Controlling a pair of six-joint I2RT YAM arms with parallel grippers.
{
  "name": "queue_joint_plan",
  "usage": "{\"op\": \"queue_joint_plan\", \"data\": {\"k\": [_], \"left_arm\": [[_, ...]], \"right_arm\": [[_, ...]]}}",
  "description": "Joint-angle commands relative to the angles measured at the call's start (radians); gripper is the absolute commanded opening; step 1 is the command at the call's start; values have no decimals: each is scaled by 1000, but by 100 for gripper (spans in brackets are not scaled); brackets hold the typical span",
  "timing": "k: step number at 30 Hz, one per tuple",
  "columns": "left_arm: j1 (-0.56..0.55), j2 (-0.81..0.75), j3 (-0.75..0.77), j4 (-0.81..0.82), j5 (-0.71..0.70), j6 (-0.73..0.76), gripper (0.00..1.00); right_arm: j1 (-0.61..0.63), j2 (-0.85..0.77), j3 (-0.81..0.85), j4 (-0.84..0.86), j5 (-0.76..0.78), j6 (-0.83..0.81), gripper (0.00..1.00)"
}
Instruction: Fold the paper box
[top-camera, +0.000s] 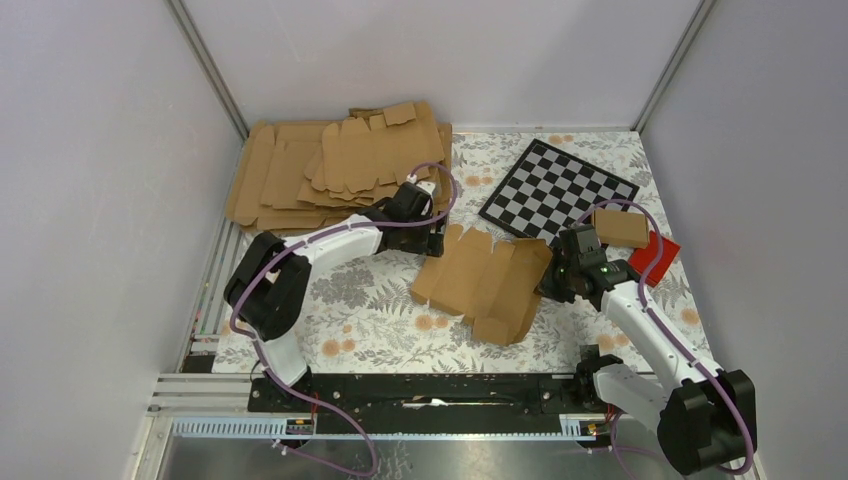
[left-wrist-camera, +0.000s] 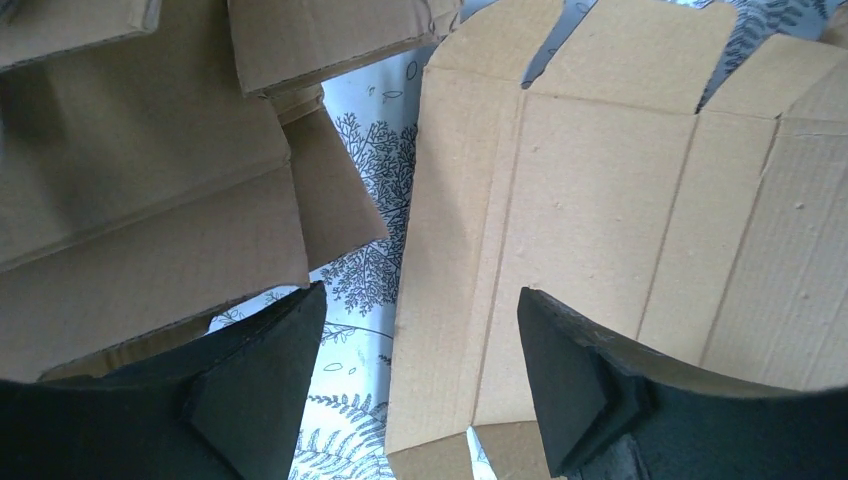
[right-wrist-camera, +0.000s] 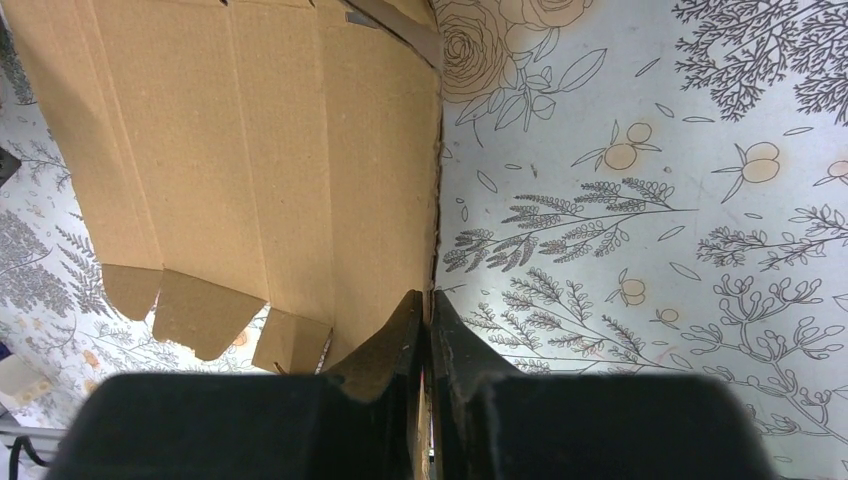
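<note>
Covering the table (top-camera: 370, 330) was a white cloth printed with grey ferns and orange flowers. Plain pale-lilac panels (top-camera: 90, 200) walled it on three sides, and a black rail (top-camera: 400, 385) ran along the near edge.

The paper box (top-camera: 480, 280) lay unfolded mid-table, a creased brown sheet with tabbed flaps, its right-hand panel lifted off the cloth. The right gripper (top-camera: 553, 280) was pressed together on that lifted edge, pinching the card. The left gripper (top-camera: 430, 238) hung spread wide above the box's left edge with nothing between its jaws.

A loose stack of brown card sheets (top-camera: 300, 175) filled the far-left corner, just beside the left gripper. A checkerboard (top-camera: 555, 185) lay far right of centre, and a small brown carton (top-camera: 620, 227) and a red block (top-camera: 662, 255) sat near the right wall.

The left arm (top-camera: 330, 240) crossed the stack's near edge, and the right arm (top-camera: 640, 320) partly covered the red block. From the right wrist, the pinched edge vanished between the fingers. Whether the left gripper touched the card could not be made out.
</note>
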Motion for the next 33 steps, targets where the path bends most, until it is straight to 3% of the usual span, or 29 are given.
{"op": "queue_joint_plan", "data": {"k": [1,12,17,20,22,24,28,33], "left_arm": [[8,35,12,25,56,2,75],[8,51,-114,179,224,-64,61],[8,-9,-152,253,266,-64,23],[8,-32,-144,238,255,-48,6],[8,-44,-136,218,251,-41,0],[8,-64,-140,212,249,-40,0],[9,-115,-135,180,251,-40,0],[9,-178,-80,58,210,-22,0]], "right_arm": [[5,-19,4,-1,25,-37,11],[5,-18,0,9,26,-48,11],[5,-28,-11,9,25,-39,13],[5,-26,-7,9,29,-36,15],[5,-34,-4,11,39,-35,19],[5,-51,-18,31,34,-36,25],[5,-70,-78,103,-24,-46,57],[5,-27,-130,182,-94,-20,65]]}}
